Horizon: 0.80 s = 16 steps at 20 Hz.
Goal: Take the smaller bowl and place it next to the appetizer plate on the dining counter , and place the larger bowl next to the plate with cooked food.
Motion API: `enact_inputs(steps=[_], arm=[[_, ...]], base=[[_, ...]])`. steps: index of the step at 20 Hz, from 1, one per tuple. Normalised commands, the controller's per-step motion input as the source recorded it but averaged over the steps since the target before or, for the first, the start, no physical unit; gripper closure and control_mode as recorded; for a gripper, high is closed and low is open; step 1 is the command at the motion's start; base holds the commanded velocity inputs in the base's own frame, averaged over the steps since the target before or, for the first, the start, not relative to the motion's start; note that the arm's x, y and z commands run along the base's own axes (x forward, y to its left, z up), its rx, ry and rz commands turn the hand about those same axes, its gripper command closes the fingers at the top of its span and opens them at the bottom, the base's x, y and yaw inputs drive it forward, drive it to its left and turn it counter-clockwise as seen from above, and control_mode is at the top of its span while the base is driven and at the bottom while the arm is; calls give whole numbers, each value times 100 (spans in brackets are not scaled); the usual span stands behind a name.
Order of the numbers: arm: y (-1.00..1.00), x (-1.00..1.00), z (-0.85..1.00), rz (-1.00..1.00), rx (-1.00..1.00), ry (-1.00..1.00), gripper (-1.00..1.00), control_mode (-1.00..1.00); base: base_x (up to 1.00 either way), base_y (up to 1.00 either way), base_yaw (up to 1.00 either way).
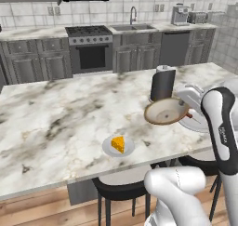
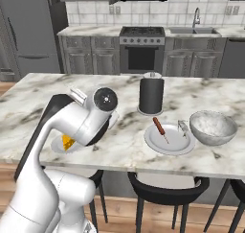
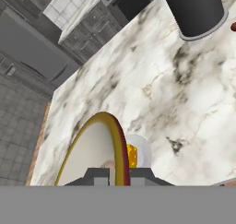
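The smaller bowl (image 1: 163,111), tan with a brown rim, hangs tilted above the dining counter (image 1: 60,122), to the right of the appetizer plate (image 1: 109,148) with its orange wedge. My gripper (image 1: 187,111) is shut on the bowl's right rim. In the hand view the rim (image 3: 117,144) stands on edge between my fingertips (image 3: 97,174), with the appetizer plate (image 3: 143,149) just beyond it. The larger bowl (image 2: 213,127), grey marbled, rests on the counter right of the white plate (image 2: 176,143) carrying a sausage. My arm hides part of the appetizer plate (image 2: 60,148) in the right base view.
A tall dark canister (image 2: 151,94) stands on the counter behind the sausage plate. Black stools (image 1: 121,190) are tucked under the counter's near edge. A stove and sink line the back wall. Bare marble stretches to the left of the appetizer plate.
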Motion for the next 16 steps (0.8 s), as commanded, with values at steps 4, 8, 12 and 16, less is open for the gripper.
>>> enact_inputs(steps=[4,8,12,16], arm=[[0,21,-19,1,-7,9,100,-100],[0,18,-21,0,-10,15,100,-100],[0,19,-26,0,-9,12,100,-100],[0,24,-32,0,-6,5,100,-100]], base=[[0,0,0],[0,0,0],[0,0,0],[0,0,0]])
